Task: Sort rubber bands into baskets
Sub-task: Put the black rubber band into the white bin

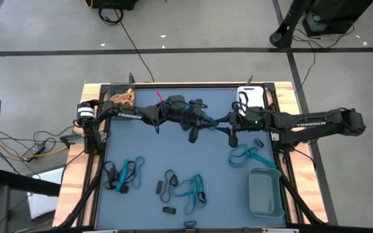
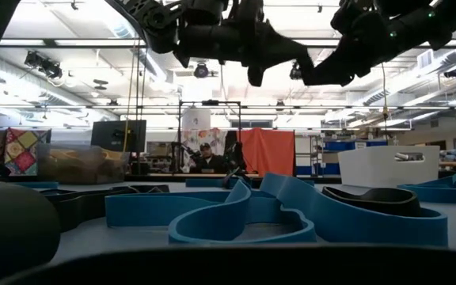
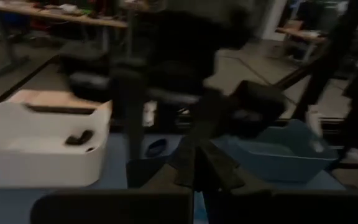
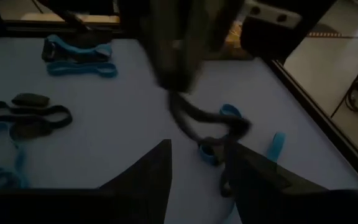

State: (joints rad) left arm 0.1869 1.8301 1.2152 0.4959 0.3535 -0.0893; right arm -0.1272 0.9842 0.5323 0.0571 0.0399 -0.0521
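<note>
Blue-grey matting covered the table, and both dark arms, each lettered TROSSEN in white, met over its middle. Nearer the front than the right gripper stood the grey-teal basket; the white basket sat farther back. Blue rubber bands lay just beside that gripper, whose fingers stood apart, nothing clearly between them. Further blue and black bands lay well apart from the left gripper, its fingers pressed together.
</note>
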